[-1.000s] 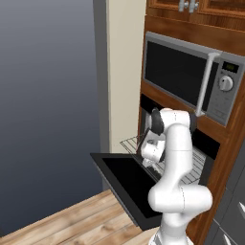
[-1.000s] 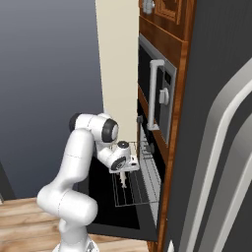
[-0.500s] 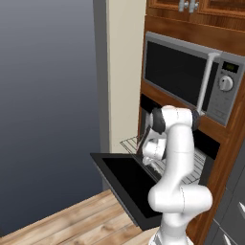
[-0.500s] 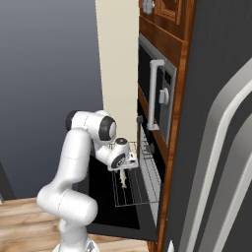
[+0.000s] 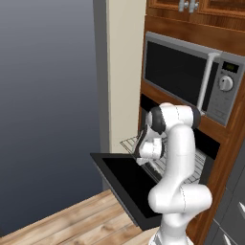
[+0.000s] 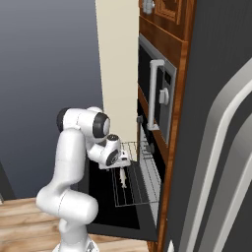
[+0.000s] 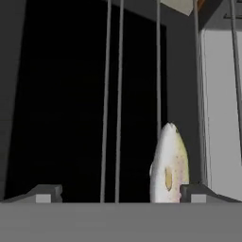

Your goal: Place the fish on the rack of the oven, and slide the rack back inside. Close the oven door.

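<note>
Fish (image 7: 169, 165) lies on pulled-out rack (image 6: 133, 182) over open oven door (image 5: 127, 184); fingers (image 7: 47, 194) wide apart, empty.

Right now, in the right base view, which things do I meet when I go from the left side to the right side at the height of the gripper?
Robot arm → gripper, above the fish → rack → oven in the wood cabinetry.

Arm bent low, gripper (image 7: 118, 194) jaws spread wide.
</note>
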### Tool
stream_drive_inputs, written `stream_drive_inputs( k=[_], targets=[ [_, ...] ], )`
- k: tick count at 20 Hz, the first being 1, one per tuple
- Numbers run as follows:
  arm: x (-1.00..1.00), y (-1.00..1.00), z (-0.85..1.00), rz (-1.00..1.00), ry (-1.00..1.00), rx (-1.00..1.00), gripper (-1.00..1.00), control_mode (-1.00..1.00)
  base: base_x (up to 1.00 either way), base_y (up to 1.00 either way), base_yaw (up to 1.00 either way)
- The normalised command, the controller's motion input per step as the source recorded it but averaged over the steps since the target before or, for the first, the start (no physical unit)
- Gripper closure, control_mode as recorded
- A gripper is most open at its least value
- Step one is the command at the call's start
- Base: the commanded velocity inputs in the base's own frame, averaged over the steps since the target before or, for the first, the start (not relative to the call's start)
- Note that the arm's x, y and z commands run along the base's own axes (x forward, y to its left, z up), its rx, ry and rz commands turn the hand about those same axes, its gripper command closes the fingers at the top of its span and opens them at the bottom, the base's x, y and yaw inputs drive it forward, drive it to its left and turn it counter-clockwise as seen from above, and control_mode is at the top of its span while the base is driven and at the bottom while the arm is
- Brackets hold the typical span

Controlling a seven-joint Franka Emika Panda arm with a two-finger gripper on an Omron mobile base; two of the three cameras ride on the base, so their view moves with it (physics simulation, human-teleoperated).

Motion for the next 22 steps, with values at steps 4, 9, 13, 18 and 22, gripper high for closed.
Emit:
stream_drive_inputs(
  k=[4, 9, 13, 18, 22],
  targets=[
    [-0.16, 0.66, 0.00, 0.00, 0.11, 0.05, -1.00, -1.00, 0.00, 0.00, 0.00],
    [-0.03, 0.60, -0.05, 0.00, 0.03, 0.01, -1.00, -1.00, 0.00, 0.00, 0.00],
    [0.01, 0.19, -0.31, 0.00, 0.00, 0.00, -1.00, -1.00, 0.00, 0.00, 0.00],
    [0.17, 0.01, -0.52, 0.00, 0.05, 0.00, -1.00, -1.00, 0.00, 0.00, 0.00],
    [0.25, 0.01, -0.46, 0.00, 0.07, 0.00, -1.00, -1.00, 0.00, 0.00, 0.00]
  ],
)
